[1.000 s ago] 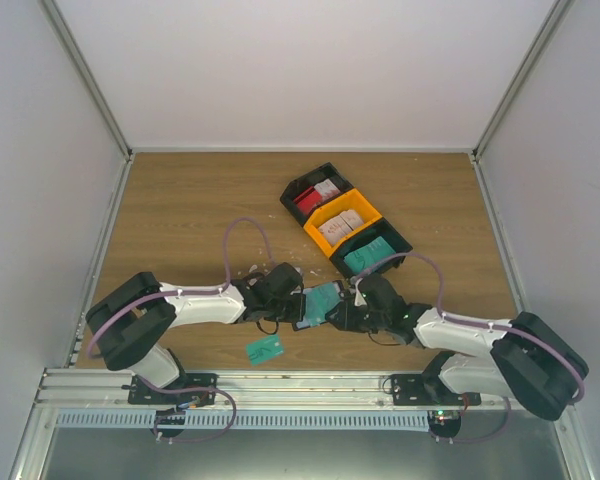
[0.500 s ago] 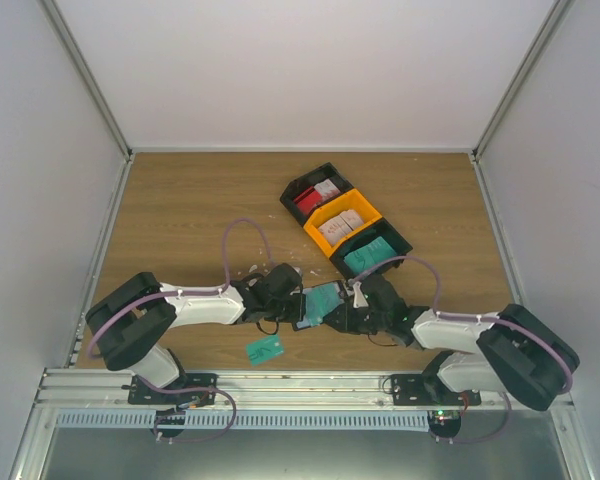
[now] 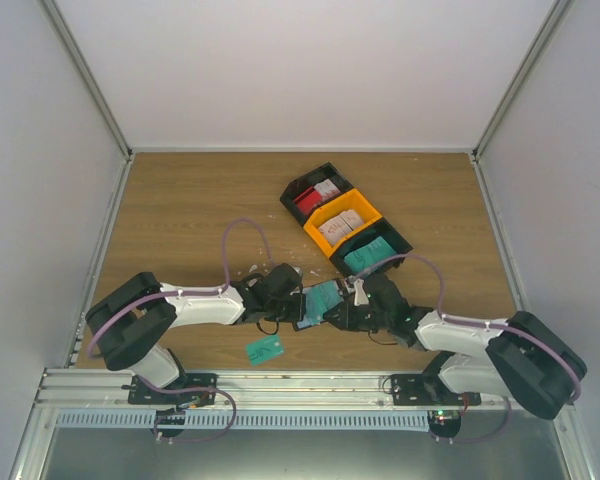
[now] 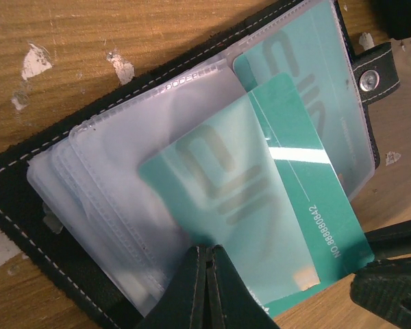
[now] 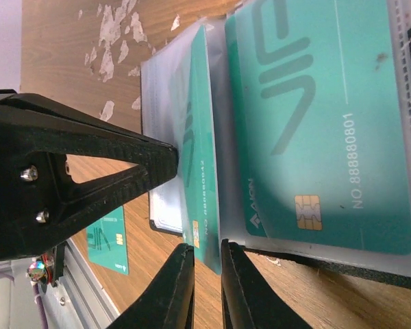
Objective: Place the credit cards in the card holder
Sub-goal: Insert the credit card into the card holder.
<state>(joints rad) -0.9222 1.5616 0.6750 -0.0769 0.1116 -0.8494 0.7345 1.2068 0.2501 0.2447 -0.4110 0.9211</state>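
both arms reach low and inward. left gripper (image 4: 207, 257) pinches a sleeve of the card holder (image 4: 20, 205); right gripper (image 5: 205, 247) narrowly straddles a teal card (image 4: 294, 226).

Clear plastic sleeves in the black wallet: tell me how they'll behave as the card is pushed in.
The clear plastic sleeves look thin and floppy: they fan out unevenly, so they would probably buckle unless pinned, as the left fingers do. Their glossy film likely lets the teal plastic card slide, though the black folding wallet may shift.
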